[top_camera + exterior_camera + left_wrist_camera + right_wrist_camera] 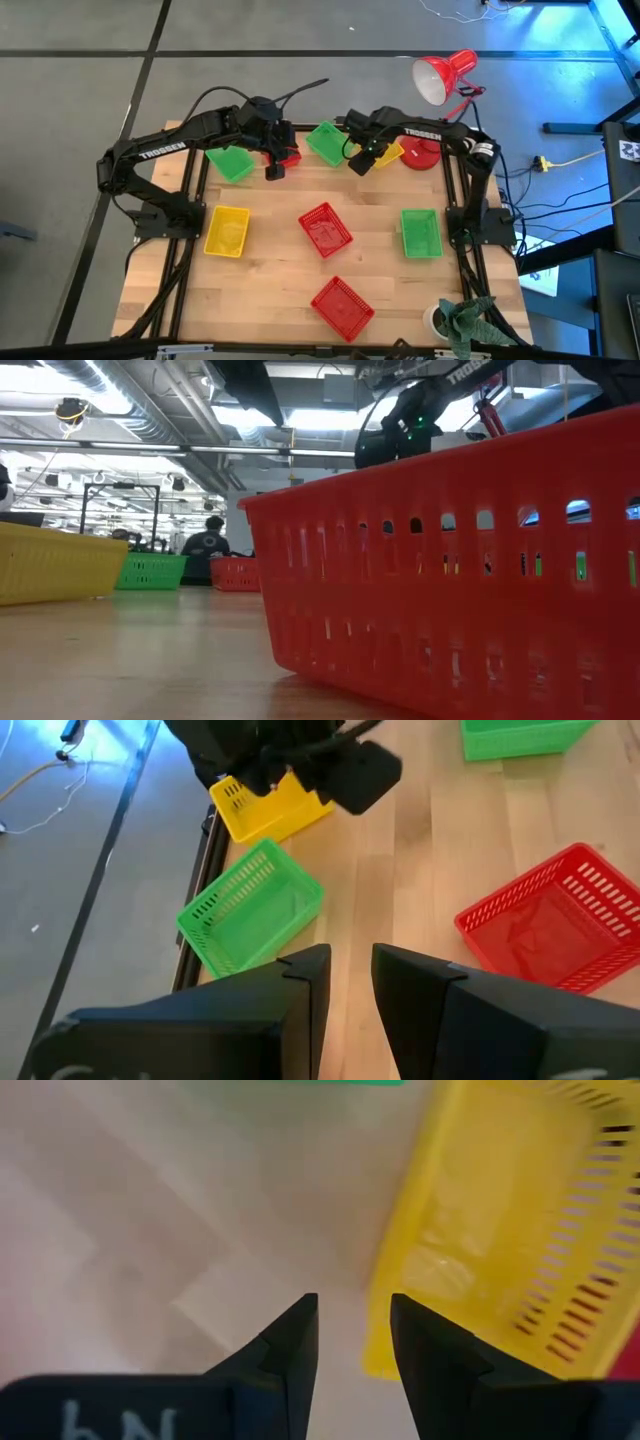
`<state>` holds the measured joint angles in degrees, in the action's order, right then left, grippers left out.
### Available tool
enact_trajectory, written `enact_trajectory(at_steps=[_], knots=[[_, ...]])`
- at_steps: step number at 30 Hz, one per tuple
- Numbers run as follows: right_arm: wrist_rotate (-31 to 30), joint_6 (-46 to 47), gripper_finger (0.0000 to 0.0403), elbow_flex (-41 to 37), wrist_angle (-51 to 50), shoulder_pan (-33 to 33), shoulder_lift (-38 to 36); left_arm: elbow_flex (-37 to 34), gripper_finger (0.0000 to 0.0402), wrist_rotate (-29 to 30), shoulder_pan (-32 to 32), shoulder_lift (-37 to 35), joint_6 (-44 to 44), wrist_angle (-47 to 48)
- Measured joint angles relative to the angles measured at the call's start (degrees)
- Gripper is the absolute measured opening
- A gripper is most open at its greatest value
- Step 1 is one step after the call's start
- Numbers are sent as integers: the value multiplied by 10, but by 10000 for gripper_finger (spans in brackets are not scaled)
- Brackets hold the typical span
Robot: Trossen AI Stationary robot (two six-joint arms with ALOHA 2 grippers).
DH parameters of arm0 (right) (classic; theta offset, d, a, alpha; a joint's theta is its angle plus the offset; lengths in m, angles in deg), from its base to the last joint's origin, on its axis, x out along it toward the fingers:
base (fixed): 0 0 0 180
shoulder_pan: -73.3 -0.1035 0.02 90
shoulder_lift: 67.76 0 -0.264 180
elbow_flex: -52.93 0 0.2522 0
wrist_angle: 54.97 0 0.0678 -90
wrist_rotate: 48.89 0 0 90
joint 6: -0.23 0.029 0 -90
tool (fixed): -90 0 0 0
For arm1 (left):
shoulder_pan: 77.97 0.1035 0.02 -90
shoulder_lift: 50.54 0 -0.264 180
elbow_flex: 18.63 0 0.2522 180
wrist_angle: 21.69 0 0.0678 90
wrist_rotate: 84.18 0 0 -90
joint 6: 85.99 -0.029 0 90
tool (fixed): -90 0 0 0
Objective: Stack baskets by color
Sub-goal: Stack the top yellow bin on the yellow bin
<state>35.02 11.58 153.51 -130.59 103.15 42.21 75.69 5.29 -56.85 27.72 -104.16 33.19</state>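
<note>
Several mesh baskets lie on the wooden table. A yellow basket point(390, 154) point(500, 1230) sits at the far edge, and my right gripper point(360, 162) point(352, 1335) hangs open, pointing down, over its rim, one finger above the table and one above the basket. Beside it lies a green basket point(325, 143) point(250, 910). My left gripper point(275, 167) point(350, 985) hovers open with nothing between its fingers, next to a red basket point(290, 155) half hidden by the arm. Another green basket point(230, 162) rests at the far left.
A yellow basket point(227, 231), a red basket point(325, 228) point(560, 925) and a green basket point(420, 232) lie across the table's middle; another red basket point(342, 305) point(450, 570) sits near the front edge. A red desk lamp point(440, 78) stands at the far right. A person point(208, 545) shows in the room beyond.
</note>
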Motion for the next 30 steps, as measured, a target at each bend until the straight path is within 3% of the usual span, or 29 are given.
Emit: enact_trajectory(at_steps=[3,15,30], knots=[[-28,-1,126,0,0,1,7,0,69,0,0,0,0,0],[-29,-11,126,0,15,20,11,0,69,0,0,0,0,0],[8,-14,126,0,14,36,12,0,69,0,0,0,1,6]])
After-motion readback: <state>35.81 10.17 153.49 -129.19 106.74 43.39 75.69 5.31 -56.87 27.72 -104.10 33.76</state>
